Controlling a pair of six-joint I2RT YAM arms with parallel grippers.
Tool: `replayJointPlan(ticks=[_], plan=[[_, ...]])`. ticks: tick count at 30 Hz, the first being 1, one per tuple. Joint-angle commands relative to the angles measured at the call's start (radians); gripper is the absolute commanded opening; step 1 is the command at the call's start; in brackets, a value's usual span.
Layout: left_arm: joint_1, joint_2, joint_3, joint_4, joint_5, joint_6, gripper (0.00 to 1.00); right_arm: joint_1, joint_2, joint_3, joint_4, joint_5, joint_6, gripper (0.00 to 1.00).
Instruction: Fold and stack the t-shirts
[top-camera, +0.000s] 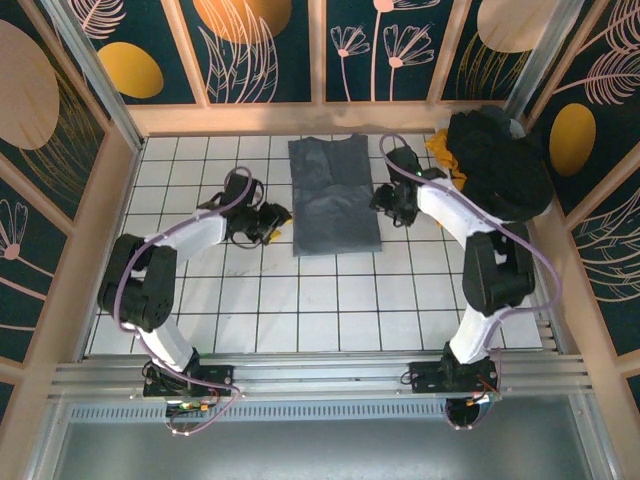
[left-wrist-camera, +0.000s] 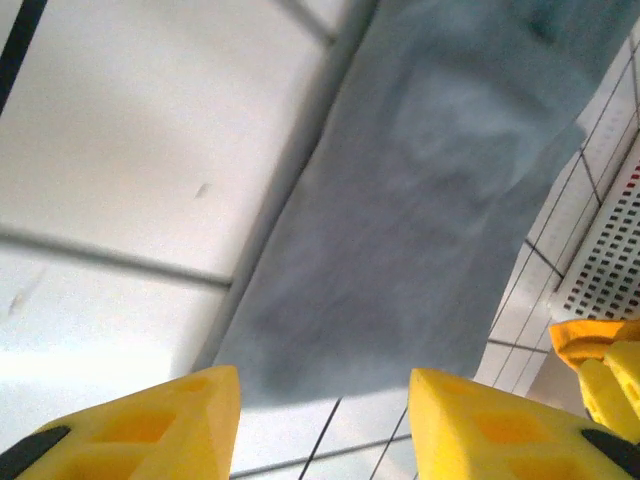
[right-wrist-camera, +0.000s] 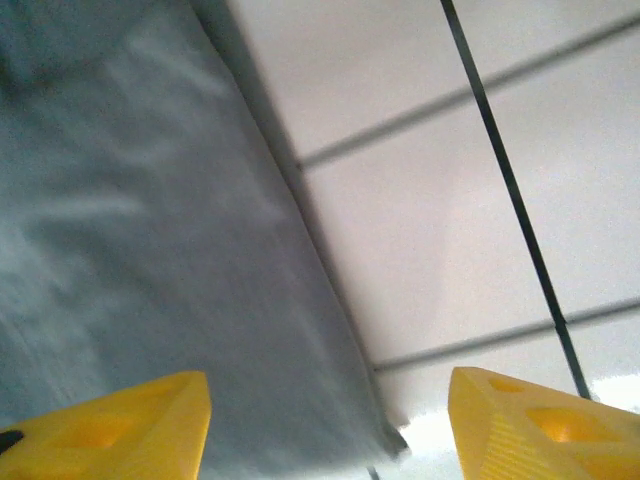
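Near tiles bare, open passage. Mid-table the grey-blue shirt lies flat, low; heaped black shirts block the far right corner.

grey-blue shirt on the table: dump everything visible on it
The grey-blue t-shirt looks like soft, lightly creased cloth, folded into a long rectangle with the sleeves tucked in and what seems the neck toward the far wall. It lies flat on the white tiled table, far centre. The left gripper and right gripper flank its long edges, jaws open, holding nothing.
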Motion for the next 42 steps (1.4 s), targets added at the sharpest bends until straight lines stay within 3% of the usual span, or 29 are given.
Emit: replayJointPlan(ticks=[1,10,18,20,24,26,28,36,42], plan=[[-0.04,-0.03,-0.098,0.102,0.048,-0.117,0.48,0.015,-0.053,-0.152,0.078,-0.06,0.058,0.59],[-0.073,0.089,-0.112,0.184,0.067,-0.199,0.52,0.016,0.022,-0.204,0.148,-0.159,0.088,0.55],[-0.082,0.176,-0.071,0.229,0.07,-0.221,0.45,0.018,0.069,-0.233,0.169,-0.184,0.124,0.48],[-0.083,0.197,-0.05,0.241,0.073,-0.226,0.42,0.018,0.083,-0.232,0.187,-0.189,0.127,0.43],[-0.086,0.233,-0.002,0.243,0.079,-0.223,0.27,0.019,0.109,-0.207,0.199,-0.186,0.141,0.22],[-0.086,0.231,0.005,0.232,0.068,-0.22,0.04,0.021,0.103,-0.197,0.195,-0.171,0.146,0.08],[-0.086,0.213,0.0,0.204,0.049,-0.208,0.0,0.024,0.086,-0.196,0.178,-0.148,0.149,0.0],[-0.086,0.067,-0.163,0.146,0.091,-0.147,0.0,0.083,-0.056,-0.315,0.111,-0.121,0.15,0.0],[-0.089,-0.103,-0.28,0.019,0.155,-0.052,0.0,0.235,-0.192,-0.462,0.03,-0.185,0.186,0.0]])
